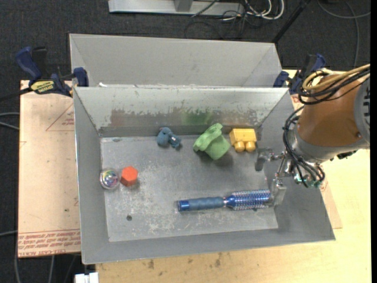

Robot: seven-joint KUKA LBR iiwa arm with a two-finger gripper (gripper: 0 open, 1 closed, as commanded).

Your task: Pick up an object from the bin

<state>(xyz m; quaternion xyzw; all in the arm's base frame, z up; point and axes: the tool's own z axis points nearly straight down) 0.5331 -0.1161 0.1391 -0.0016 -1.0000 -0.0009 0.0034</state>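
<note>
1. Fingers [277, 186] hang at the right side of the grey metal bin [194, 240]. They look spread apart, with nothing between them.
2. Nearest thing: the blue plastic hairbrush [225, 203], lying flat along the bin's front, bristle end just beside the fingers.
3. Likely target is that brush; this is a judgement.
4. Best grasp: straddle the neck or handle across its width, since the bristles may slip.
5. Descend straight and stay off the right wall.
6. Green soft lump [212, 141] and yellow toy block [243, 139] sit by the back wall, well apart from the brush, so clutter is no worry.
</note>
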